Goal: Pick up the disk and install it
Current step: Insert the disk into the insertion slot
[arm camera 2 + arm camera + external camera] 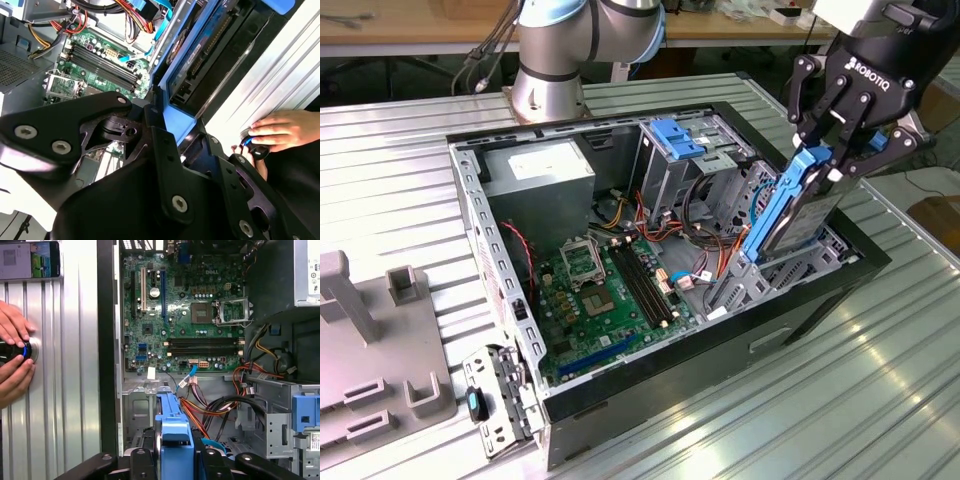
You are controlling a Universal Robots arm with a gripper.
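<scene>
At the case's [670, 385] end on the exterior view's right, your gripper [835, 158] is clamped on the disk's [788, 215] top rail, edge-on and tilted, seemingly so its lower end meets the bay [802, 270]

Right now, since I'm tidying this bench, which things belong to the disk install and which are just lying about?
Job: gripper, shut on the disk; open computer case.
Lying about: grey fixture; phone; a person's hands on a knob.
</scene>
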